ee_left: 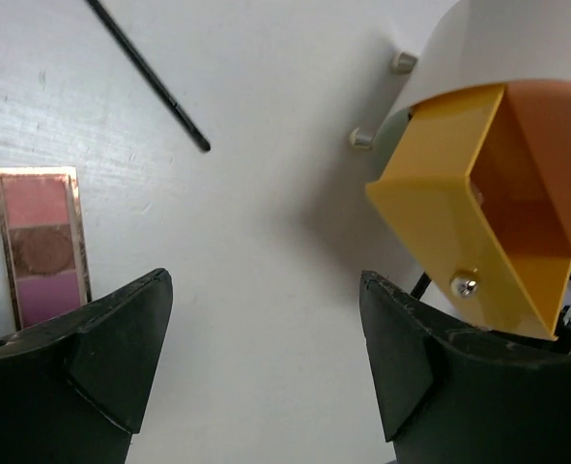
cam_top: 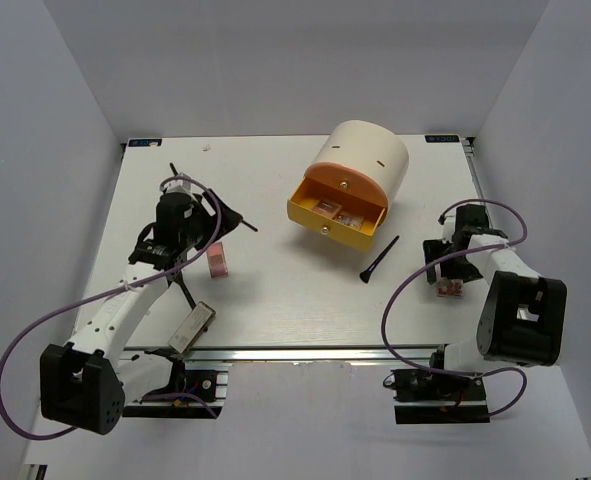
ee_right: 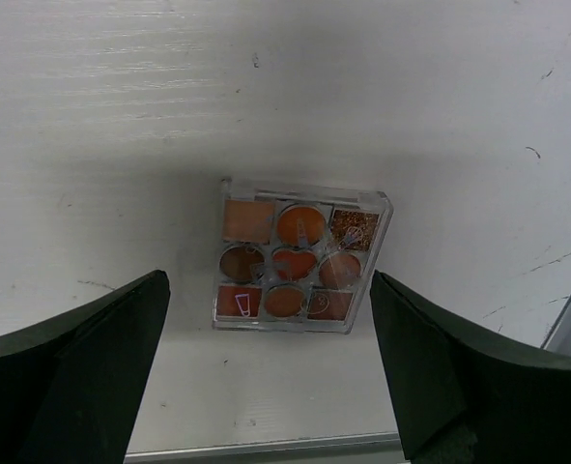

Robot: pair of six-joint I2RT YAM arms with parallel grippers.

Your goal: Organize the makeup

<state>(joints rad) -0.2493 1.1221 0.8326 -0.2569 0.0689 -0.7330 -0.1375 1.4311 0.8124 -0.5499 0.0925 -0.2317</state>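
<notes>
Right pincer (ee_right: pixel 268 290), spread wide, hangs over the small square clear-plastic palette of orange-brown pans (ee_right: pixel 299 256): it lies centred in the gap, slightly skewed, so you can drop straight down.

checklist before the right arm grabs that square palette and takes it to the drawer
1. Right gripper open and empty: ok, fingers spread wide.
2. Palette between the fingers: ok, roughly centred, though turned slightly askew to them.
3. Palette flat with nothing on it: ok.
4. Gripper height above the palette: cannot tell.
5. Drawer open: ok; it already holds items, so room for more: cannot tell.
6. Path to the drawer: not ok if it is dragged low, as a brush lies in between. The left gripper is open and well off to the left.
</notes>
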